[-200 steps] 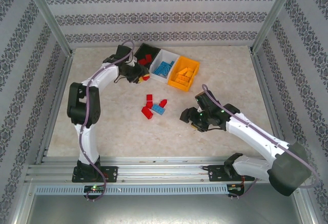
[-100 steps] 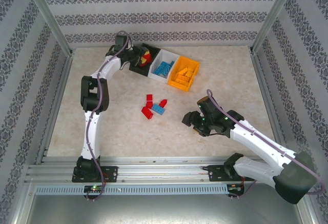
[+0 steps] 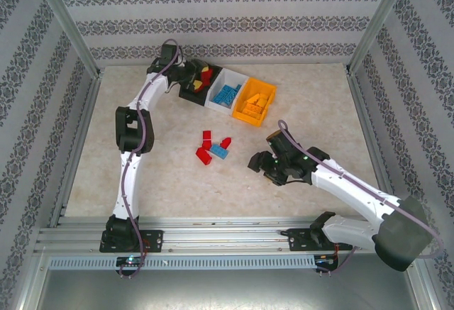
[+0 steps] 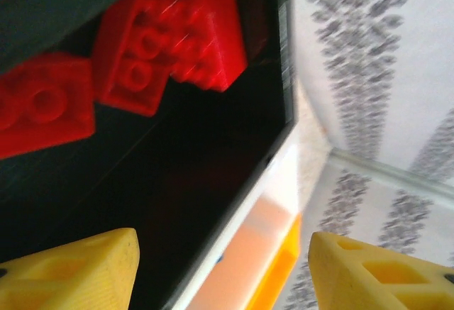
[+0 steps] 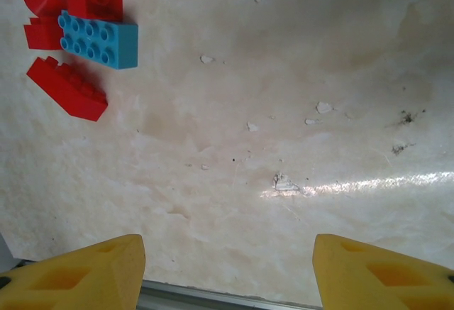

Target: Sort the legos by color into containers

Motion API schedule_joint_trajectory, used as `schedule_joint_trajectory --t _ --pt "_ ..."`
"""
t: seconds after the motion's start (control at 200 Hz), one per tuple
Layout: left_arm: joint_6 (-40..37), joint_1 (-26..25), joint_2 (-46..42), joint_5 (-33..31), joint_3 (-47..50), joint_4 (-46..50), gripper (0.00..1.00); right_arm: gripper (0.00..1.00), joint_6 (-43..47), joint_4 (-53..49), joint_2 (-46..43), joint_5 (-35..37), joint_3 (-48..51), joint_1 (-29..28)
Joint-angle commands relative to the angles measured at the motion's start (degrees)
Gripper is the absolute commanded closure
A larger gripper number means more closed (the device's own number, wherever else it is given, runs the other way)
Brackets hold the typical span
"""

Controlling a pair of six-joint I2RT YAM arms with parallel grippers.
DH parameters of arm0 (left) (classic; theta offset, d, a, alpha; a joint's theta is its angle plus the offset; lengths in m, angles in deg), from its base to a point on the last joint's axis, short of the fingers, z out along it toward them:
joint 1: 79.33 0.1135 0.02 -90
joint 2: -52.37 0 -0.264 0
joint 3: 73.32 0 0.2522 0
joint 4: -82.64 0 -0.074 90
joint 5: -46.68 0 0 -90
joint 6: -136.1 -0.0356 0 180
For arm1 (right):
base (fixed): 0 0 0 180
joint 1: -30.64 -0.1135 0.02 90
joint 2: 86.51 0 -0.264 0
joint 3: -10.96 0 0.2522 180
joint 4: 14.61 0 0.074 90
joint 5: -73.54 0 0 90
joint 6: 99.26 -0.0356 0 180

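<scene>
My left gripper (image 3: 202, 76) hangs over the black bin (image 3: 191, 96), open, with nothing between its yellow fingertips (image 4: 71, 267). Red legos (image 4: 170, 33) lie on the black bin's floor (image 4: 177, 182) just below it. The white bin (image 3: 217, 106) holds blue legos (image 3: 227, 94), and the orange bin (image 3: 248, 118) holds orange ones (image 3: 257, 101). Several loose red legos (image 3: 203, 155) and one blue lego (image 3: 218, 151) sit mid-table. My right gripper (image 3: 259, 162) is open to the right of that cluster, low over bare table. Its wrist view has the blue lego (image 5: 98, 38) and red legos (image 5: 67, 89) at upper left.
The three bins stand in a slanted row at the back, close to the patterned back wall (image 3: 227, 33). Metal frame posts (image 3: 67, 26) and rails (image 3: 213, 232) border the table. Bare tabletop (image 3: 319, 104) lies on the right.
My left gripper swung from beside the black bin to above it and opened. The right gripper shifted slightly and stayed open.
</scene>
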Motion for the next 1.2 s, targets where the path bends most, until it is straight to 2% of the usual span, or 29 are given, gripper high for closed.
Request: schedule_joint_trajectory --t 0.0,0.16,0.285,0.39,0.51,0.659,0.899,1.199 --pt "-20.55 -3.16 -8.98 -2.95 -1.47 18.94 0.35 0.36 1.02 -1.82 -0.52 1.94 -0.86 1.91" --pt "-40.17 -11.26 -13.7 -12.34 1.49 35.26 0.36 0.36 3.56 -2.71 -1.19 -0.59 0.07 6.78" --pt "-44.1 -16.9 -18.88 -17.57 12.36 32.93 0.36 0.36 6.41 -3.59 -1.64 -2.24 -0.36 9.9" --pt "-48.8 -22.38 -19.38 -22.99 15.68 34.38 0.36 0.36 7.72 -4.21 -2.37 -3.07 -0.72 11.72" --pt "-50.51 -26.52 -19.76 -27.12 20.63 33.09 0.35 0.36 8.42 -4.2 -4.03 -3.56 -0.44 12.48" --pt "-49.74 -28.01 -20.28 -29.47 25.54 29.78 0.35 0.36 8.0 -3.62 -7.29 -4.56 1.39 12.47" --pt "-51.88 -29.63 -17.52 -30.38 26.82 28.28 0.35 0.36 7.1 -4.75 -11.41 -4.83 4.0 12.57" --pt "-52.96 -29.62 -12.65 -31.41 23.51 28.86 0.36 0.36 5.61 -6.49 -15.39 -5.19 5.03 12.48"
